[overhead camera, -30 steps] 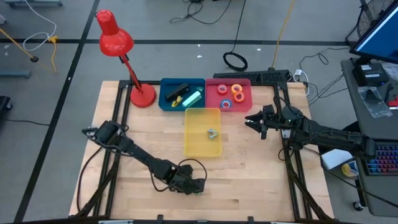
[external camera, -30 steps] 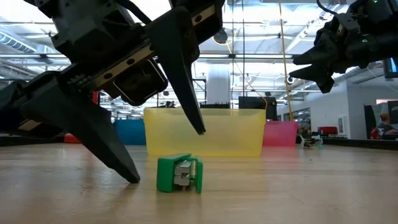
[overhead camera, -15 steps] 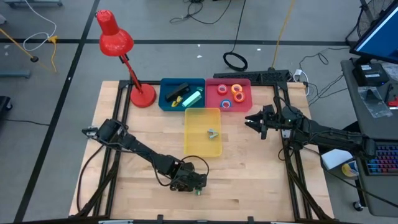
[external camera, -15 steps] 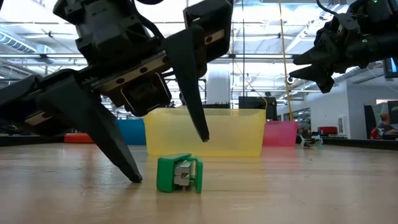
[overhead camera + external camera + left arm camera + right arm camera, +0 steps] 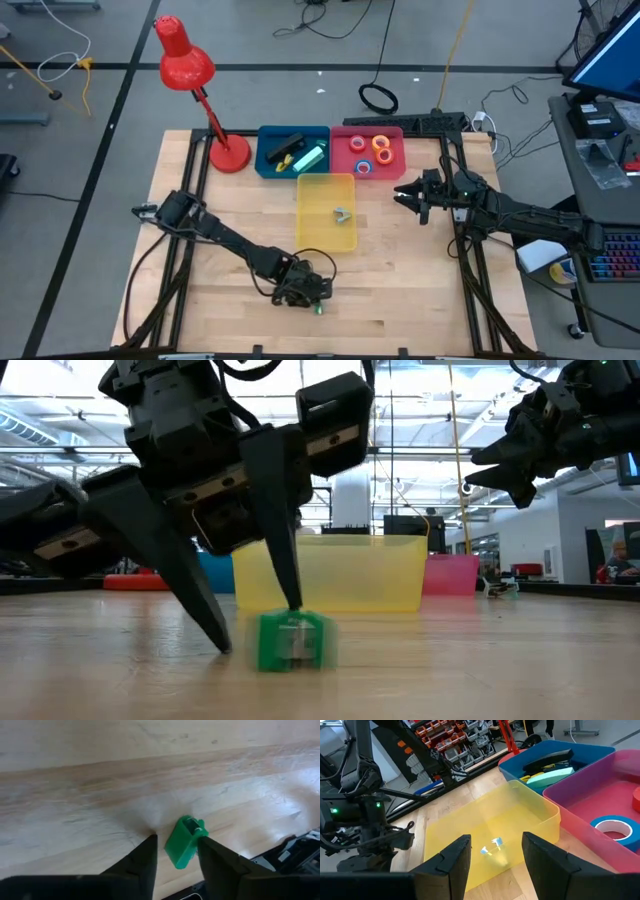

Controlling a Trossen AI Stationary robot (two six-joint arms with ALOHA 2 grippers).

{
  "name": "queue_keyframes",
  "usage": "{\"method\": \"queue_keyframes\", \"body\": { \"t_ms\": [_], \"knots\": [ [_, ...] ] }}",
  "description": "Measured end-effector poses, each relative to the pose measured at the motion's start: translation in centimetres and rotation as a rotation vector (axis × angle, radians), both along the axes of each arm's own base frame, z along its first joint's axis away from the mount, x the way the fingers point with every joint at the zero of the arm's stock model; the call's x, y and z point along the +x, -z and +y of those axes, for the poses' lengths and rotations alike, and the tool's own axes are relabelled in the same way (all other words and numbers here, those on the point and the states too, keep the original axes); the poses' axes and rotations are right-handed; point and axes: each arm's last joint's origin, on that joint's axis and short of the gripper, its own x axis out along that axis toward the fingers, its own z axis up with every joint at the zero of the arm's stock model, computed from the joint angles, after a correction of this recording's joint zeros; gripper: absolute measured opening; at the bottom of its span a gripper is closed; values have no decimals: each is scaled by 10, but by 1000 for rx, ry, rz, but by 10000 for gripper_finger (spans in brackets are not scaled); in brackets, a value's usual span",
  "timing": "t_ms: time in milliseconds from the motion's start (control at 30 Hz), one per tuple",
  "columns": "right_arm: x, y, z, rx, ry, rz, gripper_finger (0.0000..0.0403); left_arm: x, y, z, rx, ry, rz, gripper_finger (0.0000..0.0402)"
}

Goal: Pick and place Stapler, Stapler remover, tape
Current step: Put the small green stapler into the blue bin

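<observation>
A small green piece with a metal insert (image 5: 292, 642) lies on the wood near the table's near edge, also seen in the left wrist view (image 5: 182, 842). My left gripper (image 5: 258, 630) (image 5: 305, 295) is open and stands over it, one finger on each side. My right gripper (image 5: 402, 195) hovers open above the table's right part, beside the red bin. Ring-shaped tape rolls (image 5: 375, 150) lie in the red bin, dark and green staplers (image 5: 293, 150) in the blue bin, and a small metal remover (image 5: 343, 213) in the yellow bin. My left gripper comes from above, slanting down, with the green piece between its open fingers. One finger (image 5: 285, 575) meets the piece's upper edge (image 5: 296, 618); in the wrist view this is the end (image 5: 199, 831) beside that finger. The other finger stands apart from it. The piece rests on the table.
The yellow bin (image 5: 327, 240) stands mid-table, the blue bin (image 5: 265, 165) and the red bin (image 5: 395, 170) behind it at the far edge. A red desk lamp (image 5: 228, 155) stands at the far left. Bare wood lies around the green piece.
My left gripper has tipped and come down around the green piece. In the low view its raised finger has swung down onto the piece's top, and the gap between the fingertips has narrowed. The piece, sharp before, now shows blurred in nearly the same spot.
</observation>
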Motion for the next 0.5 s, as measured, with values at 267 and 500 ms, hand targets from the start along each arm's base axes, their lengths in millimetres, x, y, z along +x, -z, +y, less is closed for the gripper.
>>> {"method": "queue_keyframes", "body": {
  "t_ms": [267, 500],
  "knots": [
    [0, 0, 0, 0, -1, 0, 169, 0, 0, 0, 13, -1, -1, 118],
    [0, 0, 0, 0, -1, 0, 169, -3, 0, -1, 40, -27, 15, 118]
  ]
}}
